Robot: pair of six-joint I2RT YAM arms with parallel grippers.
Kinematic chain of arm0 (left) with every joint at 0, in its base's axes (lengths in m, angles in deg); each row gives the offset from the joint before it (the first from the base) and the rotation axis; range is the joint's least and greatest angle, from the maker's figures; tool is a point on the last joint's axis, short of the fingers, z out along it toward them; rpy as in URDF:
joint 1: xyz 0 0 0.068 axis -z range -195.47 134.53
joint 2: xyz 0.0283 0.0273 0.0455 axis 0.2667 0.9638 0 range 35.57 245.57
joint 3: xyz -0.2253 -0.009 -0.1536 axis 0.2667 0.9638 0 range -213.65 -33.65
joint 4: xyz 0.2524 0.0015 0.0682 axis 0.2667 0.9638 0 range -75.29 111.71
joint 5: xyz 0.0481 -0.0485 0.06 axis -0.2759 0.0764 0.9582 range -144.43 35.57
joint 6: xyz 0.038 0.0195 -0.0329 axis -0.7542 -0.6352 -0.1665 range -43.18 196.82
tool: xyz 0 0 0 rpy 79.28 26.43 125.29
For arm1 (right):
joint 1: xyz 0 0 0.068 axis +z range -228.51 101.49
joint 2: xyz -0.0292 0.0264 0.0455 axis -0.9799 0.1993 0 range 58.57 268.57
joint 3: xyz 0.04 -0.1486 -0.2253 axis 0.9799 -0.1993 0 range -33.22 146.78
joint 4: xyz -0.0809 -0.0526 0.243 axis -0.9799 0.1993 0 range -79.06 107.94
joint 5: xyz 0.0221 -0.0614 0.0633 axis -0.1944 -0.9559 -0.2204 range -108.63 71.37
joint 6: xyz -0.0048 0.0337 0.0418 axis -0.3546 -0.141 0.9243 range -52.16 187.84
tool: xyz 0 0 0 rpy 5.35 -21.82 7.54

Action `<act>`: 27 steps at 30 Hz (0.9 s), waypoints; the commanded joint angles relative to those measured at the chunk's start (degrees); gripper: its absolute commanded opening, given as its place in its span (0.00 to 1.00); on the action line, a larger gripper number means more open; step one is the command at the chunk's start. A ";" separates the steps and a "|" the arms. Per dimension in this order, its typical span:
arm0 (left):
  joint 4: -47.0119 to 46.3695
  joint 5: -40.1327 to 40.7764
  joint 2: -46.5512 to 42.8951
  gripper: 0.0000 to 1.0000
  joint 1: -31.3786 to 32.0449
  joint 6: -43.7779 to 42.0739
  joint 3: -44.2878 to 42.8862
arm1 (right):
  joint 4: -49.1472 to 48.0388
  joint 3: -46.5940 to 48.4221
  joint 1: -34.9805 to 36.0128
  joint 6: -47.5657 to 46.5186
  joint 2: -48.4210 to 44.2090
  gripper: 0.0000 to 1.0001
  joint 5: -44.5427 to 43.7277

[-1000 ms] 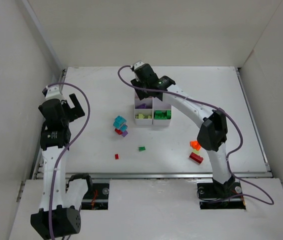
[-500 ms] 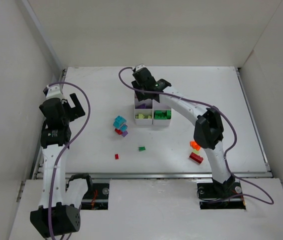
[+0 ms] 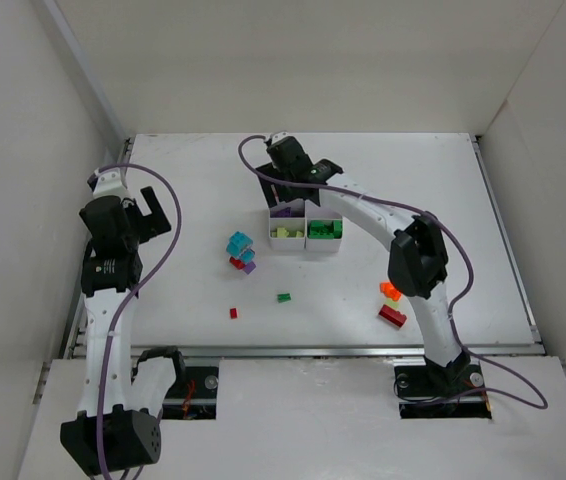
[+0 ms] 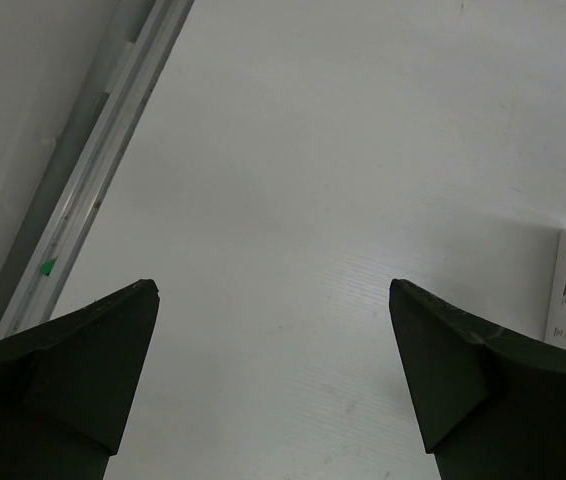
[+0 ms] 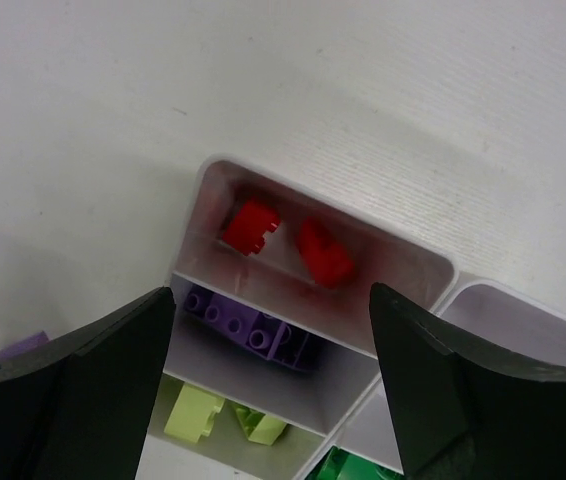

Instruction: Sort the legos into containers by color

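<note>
Right gripper hangs over the far end of the white six-compartment tray, fingers spread wide with nothing between them. Below it, two red bricks lie loose in the far-left compartment. The next compartment holds purple bricks, the one after that yellow-green bricks, and green bricks show in the other column.

The tray sits mid-bench, toward the far edge.

Loose legos:
- a cyan/red/purple clump just left of the tray
- a small red brick and a green brick nearer the front edge
- an orange brick and a red brick by the right arm, toward the front-right

Left gripper is fully open and empty, over bare bench at the left edge, well apart from the tray.
</note>
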 commanded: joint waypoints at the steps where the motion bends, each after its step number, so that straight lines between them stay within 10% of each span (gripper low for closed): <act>1: -1.76 -3.46 -0.34 1.00 -0.37 -3.02 -0.43 | -1.84 -0.78 -0.14 0.63 -5.12 0.84 3.08; 8: 8.42 -22.88 -0.34 0.94 3.40 -25.58 -6.40 | -8.87 -11.92 -0.14 0.02 -18.03 0.85 5.82; 14: 38.00 -40.54 -4.11 0.98 4.64 -84.63 -13.44 | -10.63 -22.03 -0.14 -1.21 -26.56 0.85 5.11; 19: 46.49 -43.63 1.40 0.72 5.34 -105.15 -16.61 | -12.74 -27.05 -0.14 -0.61 -29.73 0.86 6.16; 27: 46.49 -41.96 0.09 0.77 8.95 -150.42 -8.08 | -13.27 -30.92 -0.14 -0.60 -32.54 0.86 5.65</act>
